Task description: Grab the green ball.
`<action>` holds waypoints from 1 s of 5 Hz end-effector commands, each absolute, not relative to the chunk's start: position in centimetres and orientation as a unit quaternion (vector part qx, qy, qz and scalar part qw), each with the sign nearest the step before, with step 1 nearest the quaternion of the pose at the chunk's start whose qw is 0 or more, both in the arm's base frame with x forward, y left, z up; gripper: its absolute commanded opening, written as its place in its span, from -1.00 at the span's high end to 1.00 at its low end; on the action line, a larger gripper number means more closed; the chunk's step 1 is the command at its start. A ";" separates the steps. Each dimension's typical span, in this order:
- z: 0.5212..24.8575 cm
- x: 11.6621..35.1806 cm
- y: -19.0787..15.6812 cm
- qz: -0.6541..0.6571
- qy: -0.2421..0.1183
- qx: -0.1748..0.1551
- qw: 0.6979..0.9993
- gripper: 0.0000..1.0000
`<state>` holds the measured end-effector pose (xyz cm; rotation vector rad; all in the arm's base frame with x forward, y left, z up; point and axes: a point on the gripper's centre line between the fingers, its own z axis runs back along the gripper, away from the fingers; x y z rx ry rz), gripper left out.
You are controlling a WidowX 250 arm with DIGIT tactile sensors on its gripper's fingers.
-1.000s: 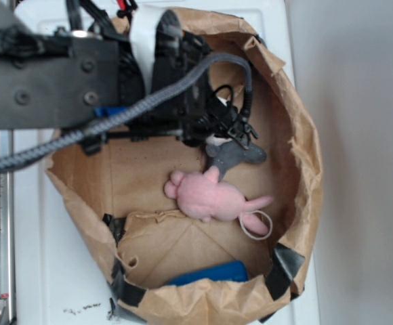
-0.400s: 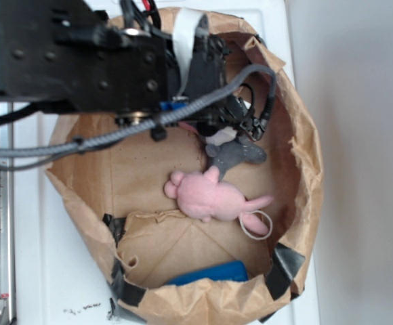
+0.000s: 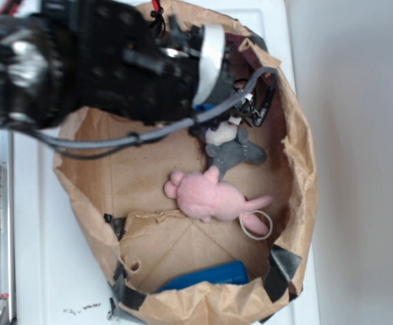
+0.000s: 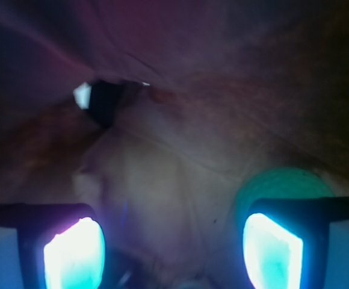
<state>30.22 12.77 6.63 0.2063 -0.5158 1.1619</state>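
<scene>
In the wrist view the green ball [image 4: 283, 183] shows as a ribbed mint-green curve just beyond the right fingertip [image 4: 274, 250], partly covered by it. My gripper [image 4: 174, 250] is open, its two glowing pads wide apart, with only brown paper between them. The ball sits to the right of the gap, not inside it. In the exterior view the black arm and gripper [image 3: 240, 112] reach into the back of the paper bag [image 3: 298, 169], and the ball is hidden under them.
A grey plush with a white face [image 3: 232, 150] lies just beside the gripper. A pink plush toy [image 3: 213, 198] lies in the bag's middle. A blue object [image 3: 207, 275] rests at the bag's front. The bag walls stand close around the gripper.
The arm has swung toward the back right of the bag and lowered into it. The plush toys have not moved.
</scene>
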 end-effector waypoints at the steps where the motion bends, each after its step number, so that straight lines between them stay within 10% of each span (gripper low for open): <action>1: 8.2 28.3 15.5 0.613 -0.214 0.092 0.755 -1.00; 5: 11.2 27.2 17.1 0.605 -0.191 0.098 0.767 -1.00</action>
